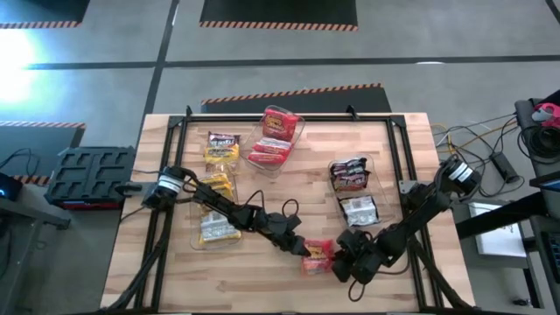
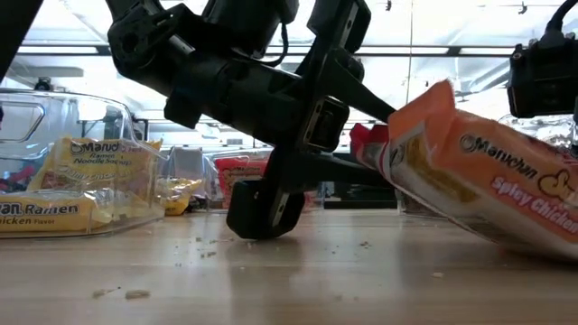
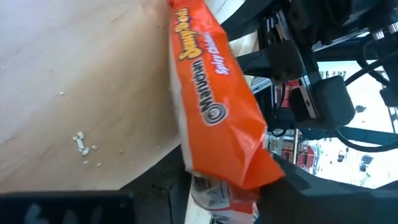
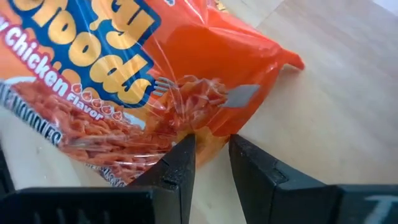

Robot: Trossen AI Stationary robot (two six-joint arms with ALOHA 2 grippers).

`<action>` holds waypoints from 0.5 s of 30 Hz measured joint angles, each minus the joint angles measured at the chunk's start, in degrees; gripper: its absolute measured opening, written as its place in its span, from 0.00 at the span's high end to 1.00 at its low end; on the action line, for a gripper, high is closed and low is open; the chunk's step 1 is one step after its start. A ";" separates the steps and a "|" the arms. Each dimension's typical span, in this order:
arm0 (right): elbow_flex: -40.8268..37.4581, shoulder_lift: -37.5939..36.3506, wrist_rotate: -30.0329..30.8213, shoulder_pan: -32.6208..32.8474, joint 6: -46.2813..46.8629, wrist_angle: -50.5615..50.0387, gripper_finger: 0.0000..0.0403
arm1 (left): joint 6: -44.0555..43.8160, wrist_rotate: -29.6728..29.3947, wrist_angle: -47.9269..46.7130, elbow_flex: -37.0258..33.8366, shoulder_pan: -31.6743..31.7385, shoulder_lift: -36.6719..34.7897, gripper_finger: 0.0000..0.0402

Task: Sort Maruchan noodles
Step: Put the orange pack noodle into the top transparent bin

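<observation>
An orange-red Maruchan noodles packet lies near the table's front edge, between my two grippers. In the low view it tilts, with its left end raised. My left gripper reaches in from the left and is rolled, so one finger stands above the other; it is shut on that raised end. My right gripper comes from the right and is part open at the packet's edge. Yellow packets, red packets and dark packets lie in clear bins farther back. My left gripper has the packet's crimped end between its two fingers, one on top and one beneath. It comes nearly level from the table's left. That end is held up off the table. My right gripper has its two fingers apart at the packet's thin edge, not far from a corner. The fingers slant down from the table's right. The packet's body spreads away beyond them.
Clear bins stand on the left, at the far middle and on the right. A black frame rims the table. Crumbs dot the bare wood in front. A low part of the left arm touches the table.
</observation>
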 joint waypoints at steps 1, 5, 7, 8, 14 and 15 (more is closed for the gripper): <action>-0.02 -0.40 -0.40 0.08 -0.34 0.00 0.77 | 0.00 0.07 0.01 0.00 0.01 0.00 0.70; -0.04 -2.78 -1.97 0.42 -1.33 0.05 0.77 | 0.75 1.09 0.29 0.00 0.04 0.00 0.74; -0.04 -4.37 -2.71 0.64 -1.78 0.21 0.77 | 1.51 1.54 0.58 0.00 0.02 0.00 0.74; -0.04 -5.32 -3.33 0.79 -2.15 0.22 0.77 | 1.98 1.60 0.77 -0.02 0.02 0.00 0.74; 0.90 -11.81 -4.65 1.84 -5.42 0.58 0.77 | 7.71 3.28 1.60 -0.02 0.18 -0.08 0.73; 1.10 -13.03 -4.62 2.07 -6.46 0.63 0.77 | 9.77 4.18 1.81 -0.02 0.25 -0.19 0.73</action>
